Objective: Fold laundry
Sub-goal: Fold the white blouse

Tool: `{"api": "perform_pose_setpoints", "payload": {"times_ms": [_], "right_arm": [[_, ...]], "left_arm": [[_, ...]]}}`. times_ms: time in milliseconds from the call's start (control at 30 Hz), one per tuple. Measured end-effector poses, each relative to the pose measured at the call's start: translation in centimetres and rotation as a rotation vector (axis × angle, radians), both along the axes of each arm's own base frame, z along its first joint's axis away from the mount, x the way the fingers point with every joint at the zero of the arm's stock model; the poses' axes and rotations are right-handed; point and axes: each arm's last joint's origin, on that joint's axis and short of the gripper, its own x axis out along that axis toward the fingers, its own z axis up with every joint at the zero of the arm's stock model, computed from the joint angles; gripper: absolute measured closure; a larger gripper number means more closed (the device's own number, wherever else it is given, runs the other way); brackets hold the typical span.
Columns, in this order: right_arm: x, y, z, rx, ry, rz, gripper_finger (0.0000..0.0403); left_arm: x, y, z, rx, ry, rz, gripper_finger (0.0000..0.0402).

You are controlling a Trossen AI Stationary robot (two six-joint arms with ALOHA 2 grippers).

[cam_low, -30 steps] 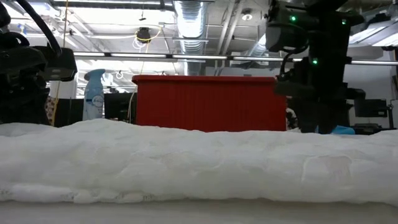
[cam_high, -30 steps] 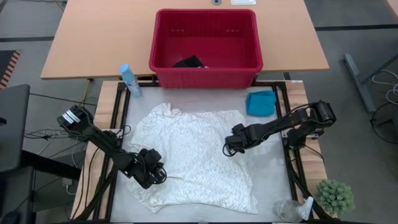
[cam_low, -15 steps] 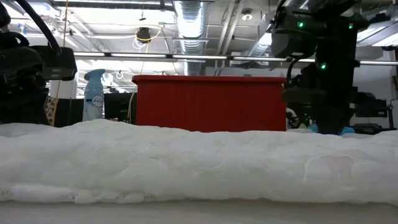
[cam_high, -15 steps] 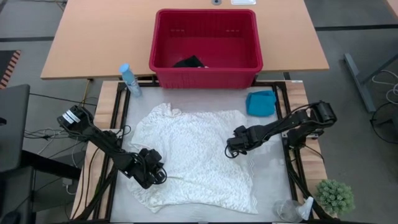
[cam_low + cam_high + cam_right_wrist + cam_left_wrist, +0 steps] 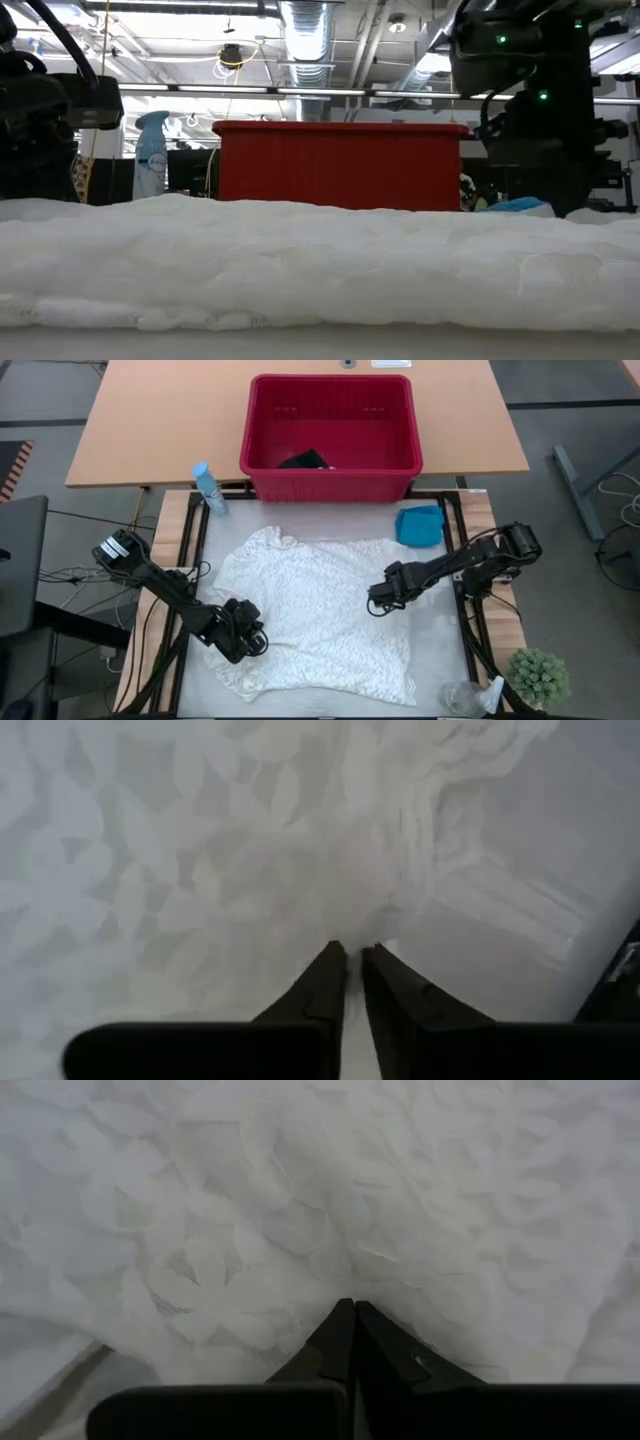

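The white lacy cloth is lying spread on the surface. The left tool is pinching its near-left edge, fingers closed; the right tool is nipping the right edge. I think the cloth is being pulled flat.

I see the cream-white lacy cloth spread mostly flat across the desk, its surface rumpled and its edges uneven, the near edge bunched into a low ridge. The small turquoise garment lies folded just beyond the cloth's far right corner. The dark garment sits inside the red basket.
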Motion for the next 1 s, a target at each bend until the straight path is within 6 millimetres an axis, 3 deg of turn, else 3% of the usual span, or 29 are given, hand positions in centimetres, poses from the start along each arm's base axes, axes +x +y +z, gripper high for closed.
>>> {"api": "perform_pose_setpoints", "payload": {"times_ms": [233, 367, 600, 800, 1000], "right_arm": [[-0.4, -0.6, 0.3, 0.0, 0.039, 0.002, 0.0235], [-0.8, -0.8, 1.6, -0.008, -0.029, 0.011, 0.0183], [-2.2, -2.4, 5.0, -0.104, -0.221, -0.008, 0.0155], [-2.6, -6.6, 6.5, -0.165, -0.28, 0.017, 0.0155], [-2.0, -11.4, 5.4, -0.123, -0.262, -0.012, 0.0155]], "left_arm": [[0.3, -0.3, 1.7, -0.079, -0.037, -0.009, 0.0401], [0.0, 0.0, 3.2, -0.104, -0.089, -0.006, 0.0391], [-1.0, 1.5, 7.3, -0.107, -0.296, 0.074, 0.0347], [-1.9, 4.8, 11.7, -0.031, -0.61, 0.289, 0.0321], [-2.2, 8.7, 13.8, 0.031, -0.642, 0.325, 0.0307]]}}
